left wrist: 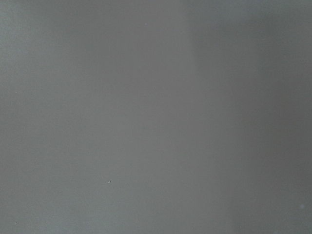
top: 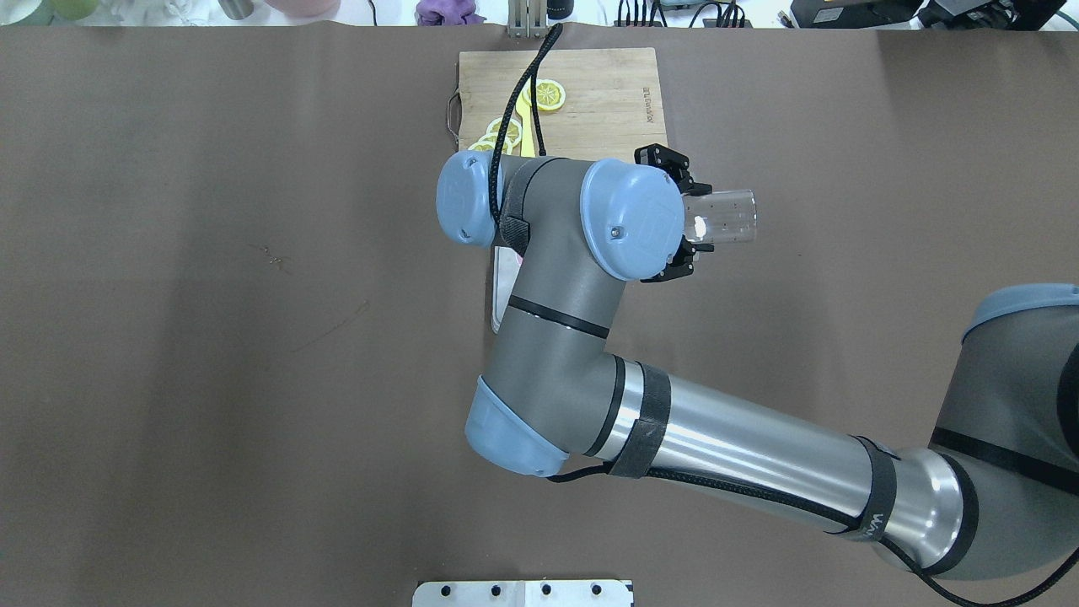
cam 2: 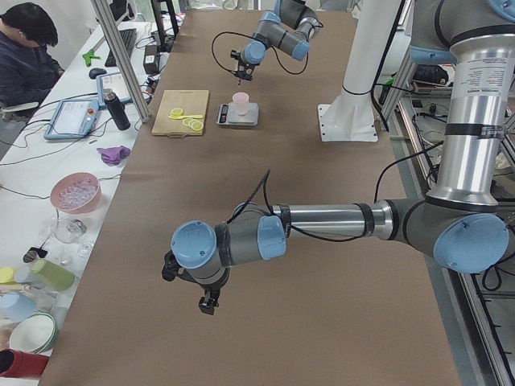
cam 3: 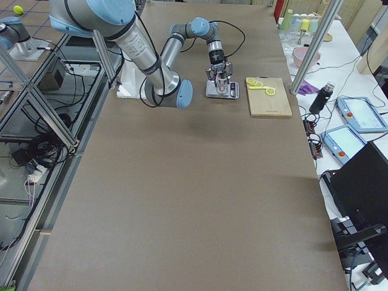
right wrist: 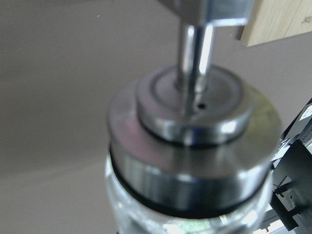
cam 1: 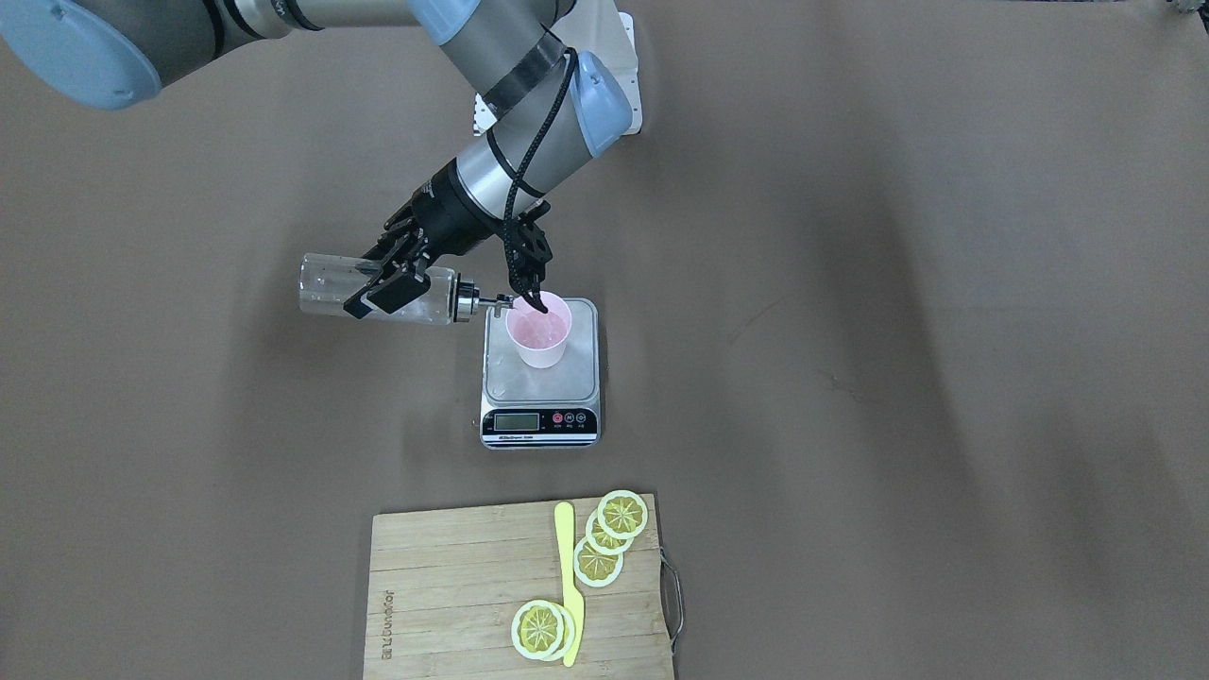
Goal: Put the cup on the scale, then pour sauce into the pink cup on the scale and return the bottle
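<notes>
Checking containers first: where's the cup?

The cup (cam 1: 538, 338) stands upright on the scale (cam 1: 540, 385), toward the platform's robot-side edge. The scale sits mid-bench (cam 1: 850, 283), a little toward the operators' edge.

Anything in it?

The inside looks glossy and wet. Can't tell how full.

Bottle?

The bottle (cam 1: 326, 283) is in the air beside the scale, tipped flat on its side, with the spout (cam 1: 491, 302) tip at the cup's rim. The glass looks clear and I can't tell the contents.

Grippers?

The right gripper (cam 1: 385, 288) pinches the bottle's glass body. The left gripper (cam 2: 206, 301) hangs over bare bench near the left end. Spread or pressed together, can't tell.

Rest?

The cutting board (cam 1: 453, 586) lies at the operators' edge, carrying lemon slices (cam 1: 623, 515) and a yellow knife (cam 1: 570, 586).
</notes>
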You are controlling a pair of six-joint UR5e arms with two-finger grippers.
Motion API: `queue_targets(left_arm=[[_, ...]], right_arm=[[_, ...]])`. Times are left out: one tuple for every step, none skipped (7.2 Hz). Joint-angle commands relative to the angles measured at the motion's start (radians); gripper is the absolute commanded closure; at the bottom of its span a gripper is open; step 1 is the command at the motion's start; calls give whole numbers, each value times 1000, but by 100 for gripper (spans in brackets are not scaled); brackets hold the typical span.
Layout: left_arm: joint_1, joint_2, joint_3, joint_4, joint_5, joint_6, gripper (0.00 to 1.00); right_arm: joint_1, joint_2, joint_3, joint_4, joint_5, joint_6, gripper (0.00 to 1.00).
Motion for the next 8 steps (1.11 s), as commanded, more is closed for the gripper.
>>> queue_targets(left_arm=[[0, 0, -1, 0, 0, 0, 2], [0, 0, -1, 0, 0, 0, 2], [0, 0, -1, 2, -1, 0, 2], [0, 0, -1, 2, -1, 0, 2], [-2, 0, -1, 2, 0, 0, 2], [0, 0, -2, 2, 0, 0, 2], [0, 0, -2, 2, -1, 0, 2], [0, 0, -10, 3, -1, 0, 2]], right_arm=[[0, 2, 0, 0, 0, 0, 100], [0, 1, 0, -6, -2, 0, 100], [-2, 4, 0, -16, -5, 0, 100], [-2, 4, 0, -16, -5, 1, 100], [-3, 4, 0, -17, -6, 1, 100], [-3, 4, 0, -17, -6, 1, 100], [-3, 5, 0, -16, -6, 1, 100], [-2, 5, 0, -13, -5, 4, 100]])
